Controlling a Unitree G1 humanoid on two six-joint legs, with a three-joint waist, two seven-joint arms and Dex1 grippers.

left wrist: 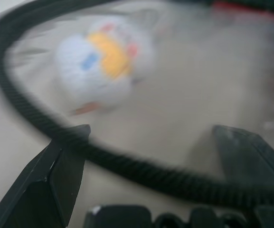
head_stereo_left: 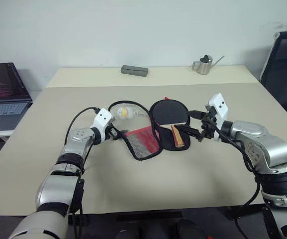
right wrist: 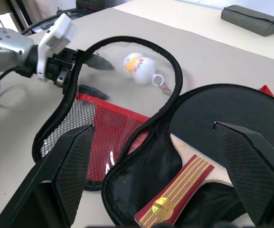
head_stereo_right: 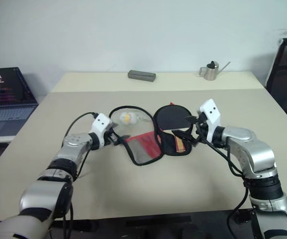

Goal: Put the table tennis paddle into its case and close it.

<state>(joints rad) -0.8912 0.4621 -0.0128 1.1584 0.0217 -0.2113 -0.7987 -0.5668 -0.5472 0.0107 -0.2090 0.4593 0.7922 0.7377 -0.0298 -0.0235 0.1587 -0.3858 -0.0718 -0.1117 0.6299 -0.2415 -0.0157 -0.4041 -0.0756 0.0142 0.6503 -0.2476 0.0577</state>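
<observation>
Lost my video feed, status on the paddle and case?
Both grippers open: left gripper at the case's open flap rim, right gripper over the paddle. Paddle lies inside. Case unzipped. Charm lies inside the flap's loop, in the way of folding it shut.

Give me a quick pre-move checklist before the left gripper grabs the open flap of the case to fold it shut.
1. Table tennis paddle lies inside the case: ok.
2. Paddle handle within the zipper rim: ok.
3. Left gripper open, fingers either side of the flap's rim: not ok, both are under it.
4. Right gripper open, holding nothing: ok.
5. Charm lies on the table inside the flap's loop, could get pinched: not ok.
6. Case zipped: not ok, it lies open.
</observation>
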